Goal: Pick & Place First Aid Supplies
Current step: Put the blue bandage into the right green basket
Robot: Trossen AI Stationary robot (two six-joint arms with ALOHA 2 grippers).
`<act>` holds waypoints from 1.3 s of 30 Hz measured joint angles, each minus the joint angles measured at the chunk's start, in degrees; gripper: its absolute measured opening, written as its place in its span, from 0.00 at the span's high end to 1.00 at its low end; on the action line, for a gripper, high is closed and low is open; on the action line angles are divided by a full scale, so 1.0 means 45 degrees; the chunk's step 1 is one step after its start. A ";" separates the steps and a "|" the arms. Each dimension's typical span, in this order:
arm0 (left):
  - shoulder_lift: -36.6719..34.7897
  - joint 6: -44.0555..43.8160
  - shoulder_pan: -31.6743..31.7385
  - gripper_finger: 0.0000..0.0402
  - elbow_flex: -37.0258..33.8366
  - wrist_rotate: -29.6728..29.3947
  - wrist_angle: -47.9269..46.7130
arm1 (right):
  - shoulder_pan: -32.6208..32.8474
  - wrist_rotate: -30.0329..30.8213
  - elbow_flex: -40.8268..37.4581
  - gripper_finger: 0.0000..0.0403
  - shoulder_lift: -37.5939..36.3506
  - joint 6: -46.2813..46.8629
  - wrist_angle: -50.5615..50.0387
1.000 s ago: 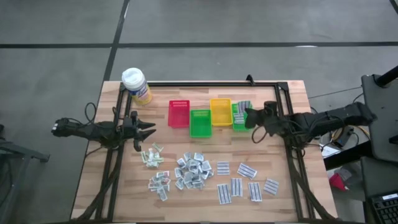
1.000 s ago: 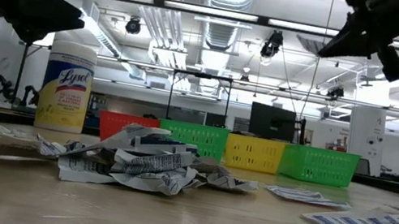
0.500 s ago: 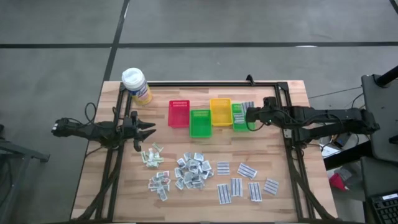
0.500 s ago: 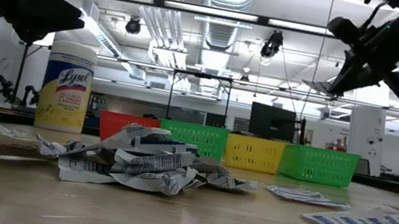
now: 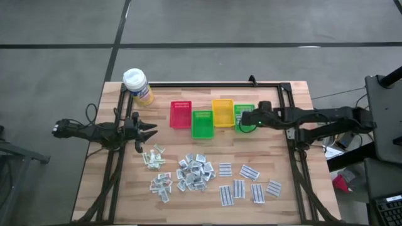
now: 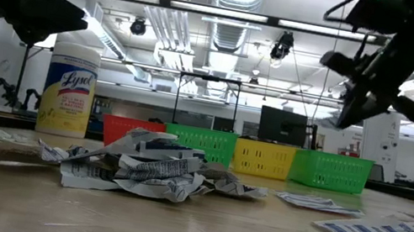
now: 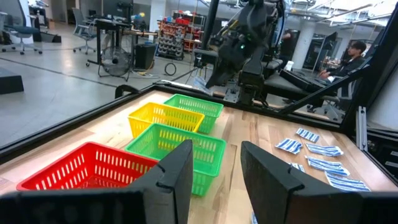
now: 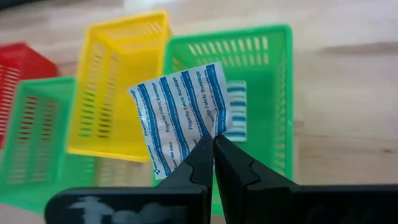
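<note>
High view. Wooden worktop (image 5: 295, 94) with a dark frame. Right pincer (image 5: 251, 118) sits over the rightmost green bin (image 5: 244, 117), arm covering most of it; its fingers and load cannot be made out here. Left pincer (image 5: 151, 130) rests at the worktop's left side, near the greenish sachets (image 5: 152, 157). Silvery wrappers (image 5: 193, 172) are heaped mid-worktop; blue-striped strips (image 5: 245, 183) lie loose to their right. Red bin (image 5: 180, 115), larger green bin (image 5: 202, 124), yellow bin (image 5: 223, 112) and a yellow bottle (image 5: 137, 86) stand along the back.

Low view. The wrapper heap hides the bases of the red and left green bins. Right pincer hangs above the rightmost green bin, dark against ceiling lights; its grip is unreadable. The left arm is cut off at the upper corner.

Left wrist view. Left pincer (image 7: 216, 177) released, fingers apart with nothing between them. Bins ahead; the right arm stands behind them, its tip obscured.

Right wrist view. Right pincer (image 8: 214, 147) clenched on one corner of a blue-striped strip (image 8: 181, 116), held above the green bin. Another strip (image 8: 235, 118) lies inside, partly hidden behind the held one.
</note>
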 joint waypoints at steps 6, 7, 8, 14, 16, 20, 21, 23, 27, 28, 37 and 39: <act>0.0001 0.0002 0.0002 0.67 0.0000 0.0000 -0.0004 | -0.0710 -0.0981 0.0000 0.98 0.0948 -0.0008 0.0040; 0.0001 0.0002 -0.0002 0.67 0.0000 0.0000 -0.0004 | -0.0837 -0.1150 0.0000 0.98 0.1075 -0.0061 0.0059; -0.0003 0.0002 0.0000 0.67 0.0000 0.0000 -0.0001 | -0.0958 -0.1324 0.0000 0.98 0.1197 -0.0145 0.0066; -0.0004 0.0002 -0.0001 0.67 0.0000 0.0000 -0.0004 | -0.1687 -0.2092 0.0000 0.98 0.1766 -0.0851 0.0252; -0.0002 0.0004 0.0001 0.67 0.0000 0.0000 -0.0004 | -0.1929 -0.2275 0.0000 0.98 0.1945 -0.1132 0.0396; 0.0001 0.0007 -0.0001 0.67 0.0000 0.0000 -0.0004 | -0.2385 -0.2600 0.0000 0.98 0.2275 -0.1415 0.0483; 0.0000 0.0007 0.0001 0.67 0.0000 0.0000 -0.0004 | -0.2479 -0.2696 0.0000 0.98 0.2338 -0.1481 0.0484; 0.0001 0.0007 0.0001 0.67 0.0000 0.0000 -0.0004 | -0.2623 -0.2881 0.0000 0.98 0.2515 -0.1748 0.0648; -0.0003 0.0007 -0.0002 0.67 0.0000 0.0000 -0.0004 | -0.2715 -0.3195 0.0000 0.98 0.2870 -0.2130 0.1278; -0.0003 0.0007 -0.0002 0.67 0.0000 0.0000 -0.0004 | -0.2730 -0.3220 0.0003 0.98 0.2950 -0.2156 0.1360; -0.0004 0.0007 -0.0002 0.67 0.0000 0.0000 -0.0004 | -0.2749 -0.3236 0.0005 0.98 0.3202 -0.2518 0.1351; -0.0001 0.0007 0.0000 0.67 0.0000 0.0000 -0.0004 | -0.2749 -0.3236 0.0005 0.98 0.3183 -0.2703 0.1358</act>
